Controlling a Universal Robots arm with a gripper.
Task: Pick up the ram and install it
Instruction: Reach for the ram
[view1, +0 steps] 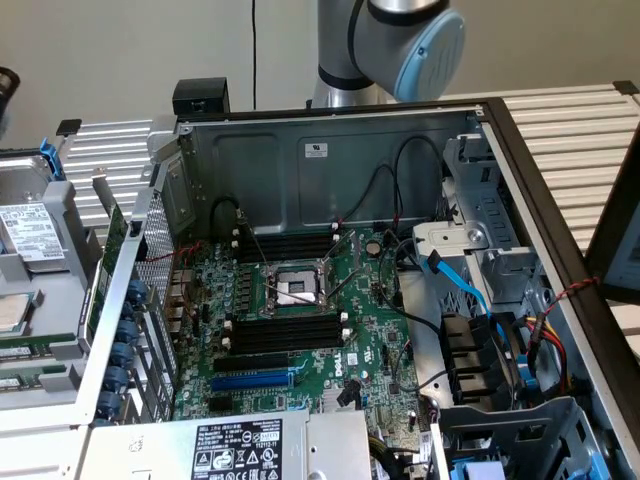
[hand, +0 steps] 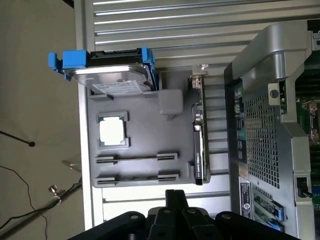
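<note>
The ram (hand: 137, 158) looks like a thin dark strip standing edge-on between the clips of a holder in the grey parts tray (hand: 150, 125), outside the computer case. My gripper (hand: 172, 207) hangs above the tray's edge, a short way from that holder. Its black fingers are shut together with nothing between them. In the exterior view, the open case shows the green motherboard (view1: 350, 300) with long black memory slots (view1: 285, 330) beside the processor socket (view1: 295, 288), and another bank of slots (view1: 290, 243) behind it.
The tray also holds a hard drive (hand: 112, 75) in a blue bracket, a processor chip (hand: 112, 131) and an upright card (hand: 200, 140). A blue expansion slot (view1: 250, 381) lies in front of the memory slots. Cables and drive bays (view1: 480, 330) crowd the exterior view's right of the case.
</note>
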